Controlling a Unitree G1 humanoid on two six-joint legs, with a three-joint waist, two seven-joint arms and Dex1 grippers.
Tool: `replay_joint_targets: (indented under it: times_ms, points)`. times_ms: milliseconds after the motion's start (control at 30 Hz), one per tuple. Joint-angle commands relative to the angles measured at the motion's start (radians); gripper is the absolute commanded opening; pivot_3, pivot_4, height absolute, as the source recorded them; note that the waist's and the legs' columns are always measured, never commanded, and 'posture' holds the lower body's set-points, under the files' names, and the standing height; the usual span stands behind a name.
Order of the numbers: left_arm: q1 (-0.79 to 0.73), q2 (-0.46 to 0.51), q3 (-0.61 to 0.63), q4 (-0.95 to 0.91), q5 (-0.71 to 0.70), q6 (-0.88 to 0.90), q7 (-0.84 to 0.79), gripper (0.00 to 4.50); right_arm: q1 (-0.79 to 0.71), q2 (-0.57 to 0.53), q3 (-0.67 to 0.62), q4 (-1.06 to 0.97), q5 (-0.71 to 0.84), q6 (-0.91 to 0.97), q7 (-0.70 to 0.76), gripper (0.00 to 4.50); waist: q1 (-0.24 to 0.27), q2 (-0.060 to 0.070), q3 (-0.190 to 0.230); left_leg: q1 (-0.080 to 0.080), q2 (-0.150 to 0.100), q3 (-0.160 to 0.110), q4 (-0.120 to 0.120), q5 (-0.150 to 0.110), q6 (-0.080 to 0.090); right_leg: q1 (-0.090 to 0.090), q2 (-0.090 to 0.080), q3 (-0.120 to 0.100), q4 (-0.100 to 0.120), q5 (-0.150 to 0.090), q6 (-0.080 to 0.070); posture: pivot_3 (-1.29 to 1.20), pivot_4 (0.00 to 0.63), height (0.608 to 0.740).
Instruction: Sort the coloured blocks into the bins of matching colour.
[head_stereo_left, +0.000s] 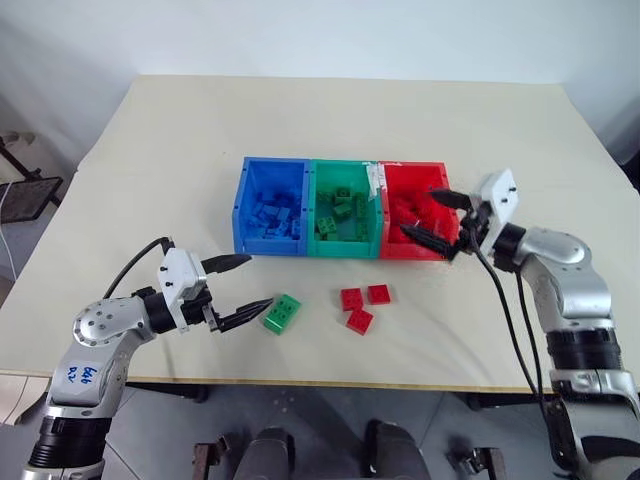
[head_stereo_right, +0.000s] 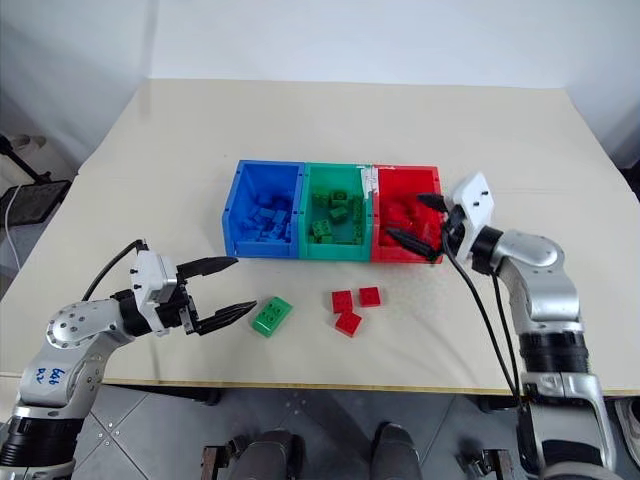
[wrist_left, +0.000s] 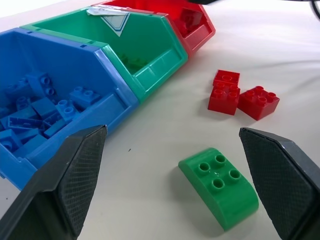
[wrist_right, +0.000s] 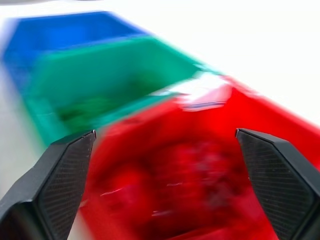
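Observation:
Three joined bins stand mid-table: blue (head_stereo_left: 266, 246), green (head_stereo_left: 343, 248) and red (head_stereo_left: 412, 167), each with bricks of its own colour inside. A green block (head_stereo_left: 282, 313) lies on the table in front of the blue and green bins. My left gripper (head_stereo_left: 256, 283) is open just to its left, pointing at it, apart from it. Three red blocks (head_stereo_left: 351, 298), (head_stereo_left: 378, 293), (head_stereo_left: 359, 321) lie close together in front of the green and red bins. My right gripper (head_stereo_left: 420, 212) hangs open over the red bin with nothing between its fingers.
A white label (head_stereo_left: 375, 181) sits on the wall between the green and red bins. The pale table (head_stereo_left: 180, 150) has free room to the left, right and behind the bins. Its front edge runs just below the loose blocks.

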Motion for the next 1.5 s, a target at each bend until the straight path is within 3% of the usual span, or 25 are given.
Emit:
replay_joint_targets:
  times_ms: [33, 167, 300, 400, 600, 867, 967, 1200, 1300, 1500]
  points:
    - [-0.001, 0.018, -0.002, -0.013, 0.008, -0.046, -0.040, 4.50, 0.104, -0.109, -0.033, -0.134, 0.071, 0.020, 0.157, 4.49, 0.001, 0.000, 0.000, 0.000, 0.000, 0.000, 0.000, 0.000, 0.000, 0.000, 0.000, 0.000, -0.001, 0.000, 0.000, 0.00, 0.150, 0.740]
    - [0.002, 0.040, -0.045, 0.004, 0.050, -0.103, -0.101, 4.50, 0.241, -0.237, 0.007, -0.131, -0.035, -0.137, 0.272, 4.49, -0.001, 0.000, 0.000, 0.001, 0.000, 0.001, 0.000, 0.000, 0.000, 0.000, 0.000, 0.000, -0.001, 0.000, 0.000, 0.00, 0.150, 0.740]
    - [0.005, 0.048, -0.061, 0.004, 0.046, -0.106, -0.124, 4.50, 0.283, -0.266, 0.007, -0.106, -0.059, -0.200, 0.300, 4.49, -0.007, 0.000, 0.000, 0.001, 0.000, 0.002, 0.000, 0.000, 0.000, 0.000, 0.000, 0.001, -0.001, 0.000, 0.000, 0.00, 0.150, 0.740]
    - [0.017, 0.050, -0.062, -0.015, 0.029, -0.076, -0.126, 4.50, 0.289, -0.247, 0.007, -0.089, -0.050, -0.190, 0.298, 4.49, -0.003, 0.000, 0.000, 0.001, 0.001, 0.002, 0.000, 0.000, 0.000, 0.000, 0.000, 0.001, 0.000, 0.000, 0.000, 0.00, 0.150, 0.740]
    - [0.028, 0.056, -0.053, -0.005, 0.047, -0.094, -0.123, 4.50, 0.148, -0.151, 0.135, -0.105, -0.086, -0.068, 0.237, 4.49, -0.005, 0.001, 0.000, 0.002, 0.001, 0.002, 0.001, 0.000, 0.000, 0.001, 0.000, 0.001, 0.000, 0.000, -0.001, 0.00, 0.150, 0.740]
    - [0.034, 0.059, -0.050, -0.019, 0.045, -0.087, -0.116, 4.50, -0.010, -0.039, 0.291, 0.025, -0.219, -0.112, 0.211, 4.49, -0.001, 0.001, 0.000, 0.001, 0.001, 0.001, 0.001, 0.000, 0.000, 0.000, 0.000, 0.000, -0.001, 0.000, -0.001, 0.00, 0.150, 0.740]
    - [0.034, 0.062, -0.049, -0.027, 0.044, -0.083, -0.112, 4.50, -0.038, -0.005, 0.320, 0.065, -0.238, -0.119, 0.214, 3.93, -0.005, 0.001, 0.000, 0.001, 0.001, 0.001, 0.001, 0.000, 0.000, 0.000, 0.000, 0.000, -0.001, 0.000, -0.001, 0.00, 0.150, 0.740]
    - [0.026, 0.069, -0.055, -0.022, 0.045, -0.086, -0.112, 4.50, -0.059, 0.006, 0.314, 0.083, -0.244, -0.100, 0.197, 1.57, -0.005, 0.001, 0.000, 0.001, 0.001, 0.001, 0.001, 0.000, 0.000, 0.000, 0.000, 0.000, 0.000, 0.000, -0.001, 0.00, 0.150, 0.740]
    - [0.017, 0.066, -0.061, -0.020, 0.046, -0.086, -0.110, 4.50, -0.056, -0.001, 0.298, 0.071, -0.246, -0.098, 0.174, 1.44, -0.005, 0.001, 0.000, 0.001, 0.001, 0.001, 0.001, 0.000, 0.000, 0.000, 0.000, 0.000, 0.000, 0.000, -0.001, 0.00, 0.150, 0.740]
    - [0.008, 0.048, -0.046, -0.024, 0.020, -0.066, -0.085, 4.50, -0.101, 0.026, 0.083, -0.032, -0.003, 0.081, 0.104, 1.44, -0.004, 0.001, 0.001, 0.001, 0.001, 0.001, 0.001, 0.000, 0.000, 0.000, 0.000, 0.000, 0.000, 0.000, -0.001, 0.00, 0.150, 0.740]
